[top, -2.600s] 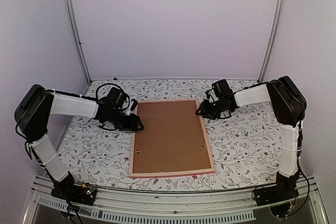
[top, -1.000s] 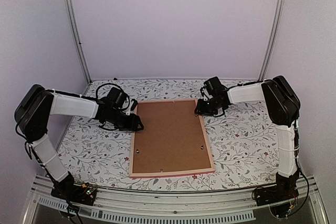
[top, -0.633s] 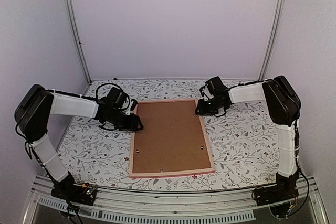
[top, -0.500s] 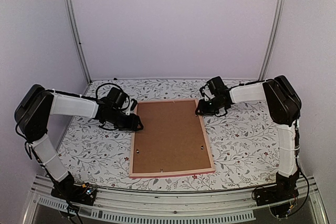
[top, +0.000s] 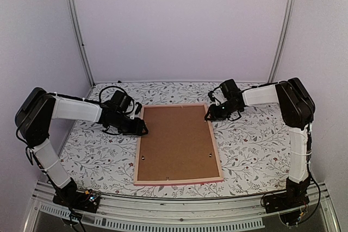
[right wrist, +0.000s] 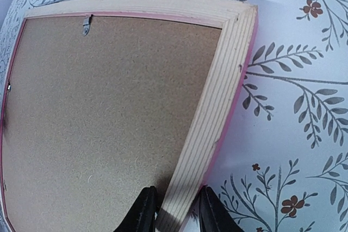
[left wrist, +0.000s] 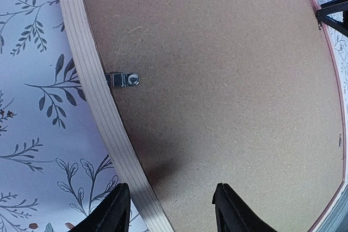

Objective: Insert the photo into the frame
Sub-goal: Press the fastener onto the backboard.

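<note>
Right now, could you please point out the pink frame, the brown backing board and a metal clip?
pink frame (right wrist: 204, 107): right wrist view, pale wooden side rail.
brown backing board (top: 175, 140): top external view, its centre.
metal clip (left wrist: 123, 79): left wrist view, its tab.

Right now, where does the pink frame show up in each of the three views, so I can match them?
Top external: the pink frame lies back up in the picture's centre.
Left wrist: one pale rail of it curves from the top left to the bottom edge.
Right wrist: a corner sits at the upper right, its rail running down to bottom centre.
Shared landmark: the brown backing board filling the frame, seen in all three.
</note>
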